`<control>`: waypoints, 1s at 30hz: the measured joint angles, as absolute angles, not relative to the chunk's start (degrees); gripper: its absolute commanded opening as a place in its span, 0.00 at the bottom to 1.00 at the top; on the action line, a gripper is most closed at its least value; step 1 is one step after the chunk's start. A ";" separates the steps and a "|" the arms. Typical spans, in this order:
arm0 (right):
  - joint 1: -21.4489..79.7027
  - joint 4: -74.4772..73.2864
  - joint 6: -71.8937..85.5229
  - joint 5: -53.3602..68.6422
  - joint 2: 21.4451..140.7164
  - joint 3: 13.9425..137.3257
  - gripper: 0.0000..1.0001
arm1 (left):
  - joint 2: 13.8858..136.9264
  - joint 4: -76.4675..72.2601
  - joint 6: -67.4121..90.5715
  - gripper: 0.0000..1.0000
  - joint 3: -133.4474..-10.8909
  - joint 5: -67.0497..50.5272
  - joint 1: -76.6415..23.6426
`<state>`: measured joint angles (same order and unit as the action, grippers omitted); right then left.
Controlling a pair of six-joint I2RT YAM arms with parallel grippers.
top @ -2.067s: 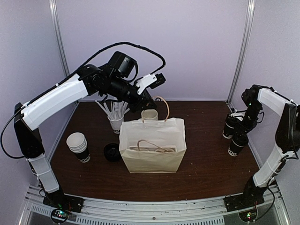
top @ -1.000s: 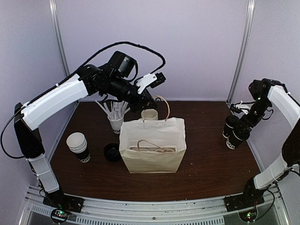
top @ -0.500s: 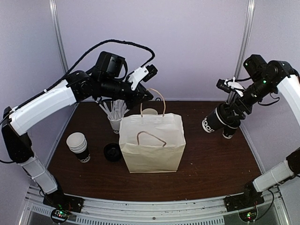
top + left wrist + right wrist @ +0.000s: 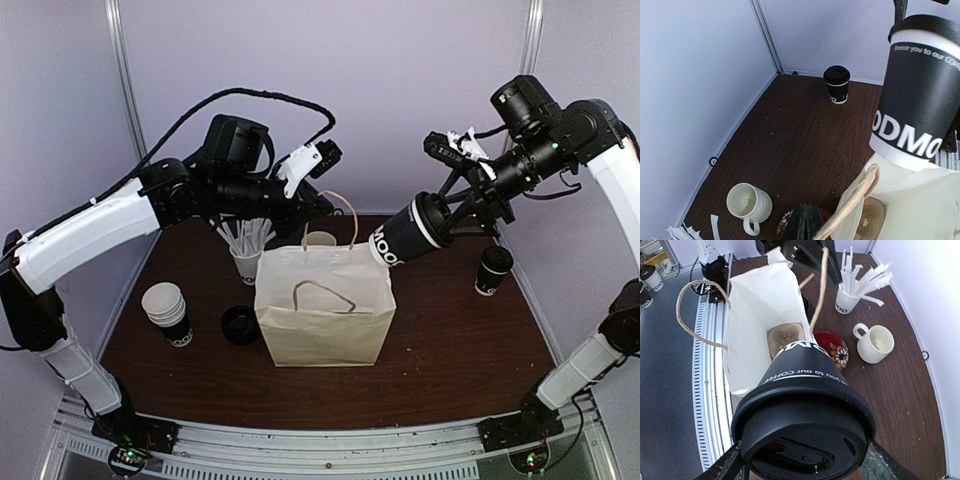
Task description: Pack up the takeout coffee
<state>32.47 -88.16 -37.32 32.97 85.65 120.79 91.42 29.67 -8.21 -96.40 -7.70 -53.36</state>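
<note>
One takeout coffee cup (image 4: 410, 232), black with a black lid and white lettering, hangs tilted above the right rim of the cream paper bag (image 4: 325, 310). My right gripper (image 4: 455, 210) is shut on it near the lid. In the right wrist view the cup's lid (image 4: 805, 440) fills the foreground, with a finger (image 4: 722, 470) on each side and the open bag (image 4: 760, 305) below. A second black cup (image 4: 493, 270) stands upright on the table at the right. My left gripper (image 4: 312, 205) is shut on the bag's far handle (image 4: 860, 195), holding it up.
A white cup of straws (image 4: 246, 262) and a cream mug (image 4: 319, 243) stand behind the bag. A stack of white cups (image 4: 167, 312) and a loose black lid (image 4: 239, 324) lie to its left. A red floral coaster (image 4: 834, 347) sits beside the mug.
My right arm lifted one black cup off the table at the right and carried it left, up to the bag's rim. My left gripper raised the far handle.
</note>
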 measured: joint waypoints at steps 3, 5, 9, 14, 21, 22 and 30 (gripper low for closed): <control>35.70 -87.85 -37.74 33.30 85.49 122.41 0.68 | 91.44 29.89 -7.94 0.00 -96.38 -7.64 -54.02; 37.52 -87.64 -37.76 33.06 85.25 122.45 0.68 | 91.44 30.02 -7.79 0.00 -96.38 -7.57 -54.59; 40.91 -87.05 -37.74 31.62 85.03 122.41 0.68 | 91.44 30.09 -7.16 0.00 -96.38 -7.44 -55.31; 48.97 -84.84 -37.78 25.19 84.93 120.73 0.68 | 91.44 30.13 -6.13 0.00 -96.38 -6.70 -55.83; 54.30 -82.76 -39.11 16.05 85.56 120.18 0.68 | 91.44 30.89 -5.61 0.00 -96.31 -5.08 -56.86; 54.30 -82.65 -39.22 15.42 85.49 120.29 0.68 | 91.44 30.98 -5.41 0.00 -96.16 -4.75 -56.93; 54.57 -82.24 -40.05 13.91 84.18 126.54 0.68 | 91.42 31.42 -4.10 0.00 -95.44 -3.18 -57.21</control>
<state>54.57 -82.24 -40.05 13.91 84.18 126.54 91.42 31.42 -4.10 -95.44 -3.18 -57.21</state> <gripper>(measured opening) 0.719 0.002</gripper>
